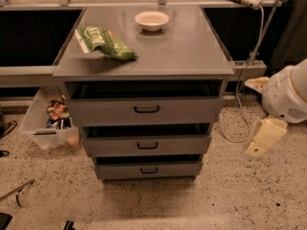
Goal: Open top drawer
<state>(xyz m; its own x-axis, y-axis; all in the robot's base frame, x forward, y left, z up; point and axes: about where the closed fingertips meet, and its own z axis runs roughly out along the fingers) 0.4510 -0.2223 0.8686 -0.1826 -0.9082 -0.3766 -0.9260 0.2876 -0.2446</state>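
The top drawer (105,113) is the widest of three grey drawers under the grey counter, with a small black bar handle (147,109) at the middle of its flat front. A dark gap shows above its front. The mid-sized drawer (110,146) and the smallest drawer (115,170) sit below it. My gripper (263,139), a cream piece hanging from the white arm (288,96), is low at the right, well clear of the cabinet and about level with the mid-sized drawer. It holds nothing that I can see.
On the counter (192,51) lie a green bag (106,42) and a white bowl (151,20). A clear bin of packets (50,123) stands on the floor to the left. A white cable (242,99) hangs at the right, between cabinet and arm.
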